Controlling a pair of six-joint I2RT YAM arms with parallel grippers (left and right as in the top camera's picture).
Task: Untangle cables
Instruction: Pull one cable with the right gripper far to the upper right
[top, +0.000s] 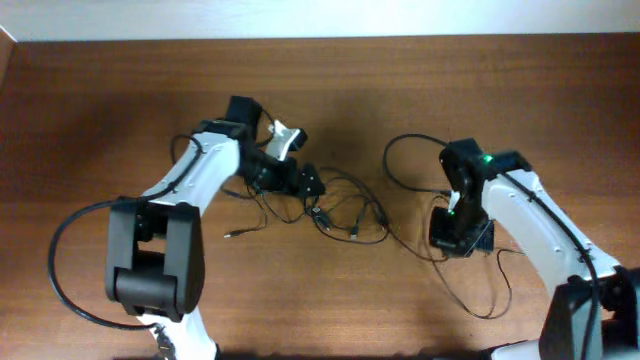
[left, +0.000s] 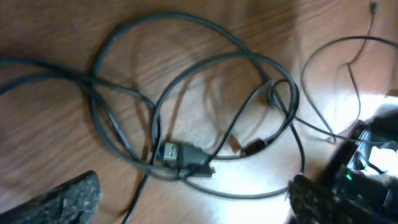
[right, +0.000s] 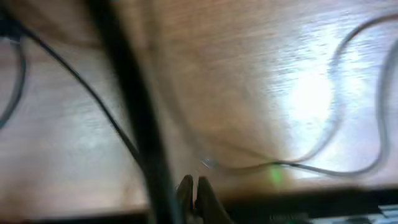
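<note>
The cables (top: 345, 212) lie in a loose tangle of thin black strands on the wooden table between my arms. In the left wrist view the tangle (left: 205, 118) has overlapping loops and a silvery plug (left: 177, 154) near its lower edge. My left gripper (top: 305, 182) is open and empty at the tangle's left side, its fingers spread wide just short of the loops (left: 189, 202). My right gripper (top: 452, 238) is shut over the strands at the right. In the blurred right wrist view its tips (right: 193, 186) sit just in front of a thin strand (right: 298, 167); I cannot tell if it is pinched.
A wide cable loop (top: 410, 160) lies behind the right gripper and another strand loops toward the front edge (top: 485, 300). A small plug end (top: 232, 233) lies left of the tangle. A thick dark cable (right: 130, 112) crosses close to the right wrist camera.
</note>
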